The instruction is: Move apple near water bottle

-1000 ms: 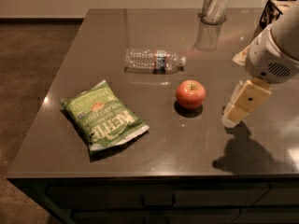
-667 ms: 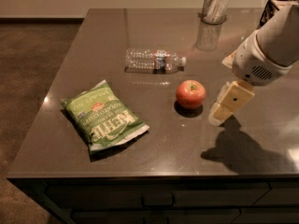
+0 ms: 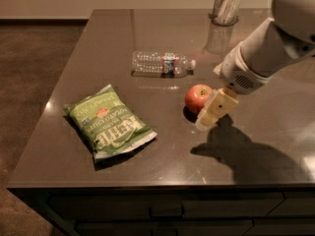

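The red-orange apple (image 3: 197,97) sits on the dark tabletop (image 3: 162,146) right of centre. The clear ribbed water bottle (image 3: 161,64) lies on its side behind and left of the apple, white cap pointing right, a short gap between them. My gripper (image 3: 212,111) hangs from the white arm entering at the upper right. Its cream-coloured end is just right of the apple and right up against it, low over the table.
A green bag of kettle chips (image 3: 109,121) lies at the front left. A tall shiny metal cup (image 3: 227,4) stands at the back edge. The table's front edge runs along the bottom, with floor to the left.
My gripper has moved left and down toward the apple, from well right of it to right beside it. The apple and bottle have not moved.
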`<state>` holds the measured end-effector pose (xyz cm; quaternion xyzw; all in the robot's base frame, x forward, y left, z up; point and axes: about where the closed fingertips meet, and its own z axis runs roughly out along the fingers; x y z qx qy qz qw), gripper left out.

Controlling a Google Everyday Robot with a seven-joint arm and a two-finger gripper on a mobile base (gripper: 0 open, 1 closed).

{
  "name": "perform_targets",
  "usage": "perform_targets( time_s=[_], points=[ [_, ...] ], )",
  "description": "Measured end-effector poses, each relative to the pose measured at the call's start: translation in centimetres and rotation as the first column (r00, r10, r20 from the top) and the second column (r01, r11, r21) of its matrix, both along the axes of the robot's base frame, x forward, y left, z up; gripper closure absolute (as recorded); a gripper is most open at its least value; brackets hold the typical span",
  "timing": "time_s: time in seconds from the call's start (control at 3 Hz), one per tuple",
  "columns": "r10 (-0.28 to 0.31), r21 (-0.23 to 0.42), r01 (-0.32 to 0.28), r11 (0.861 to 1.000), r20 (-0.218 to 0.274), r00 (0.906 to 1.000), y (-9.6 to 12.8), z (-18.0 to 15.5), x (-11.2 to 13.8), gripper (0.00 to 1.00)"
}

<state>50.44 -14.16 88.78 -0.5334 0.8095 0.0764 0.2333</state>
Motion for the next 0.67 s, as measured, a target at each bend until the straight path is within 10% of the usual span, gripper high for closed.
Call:
perform_targets(
  time_s=[0.33, 0.67],
  points=[
    [-0.002, 0.008, 0.002, 1.0, 0.004, 1.0, 1.5, -1.1, 0.9, 0.0],
    [-0.006, -0.002, 0.006, 1.0, -0.001, 1.0, 1.9, -2.6, 2.4, 0.25]
  ],
)
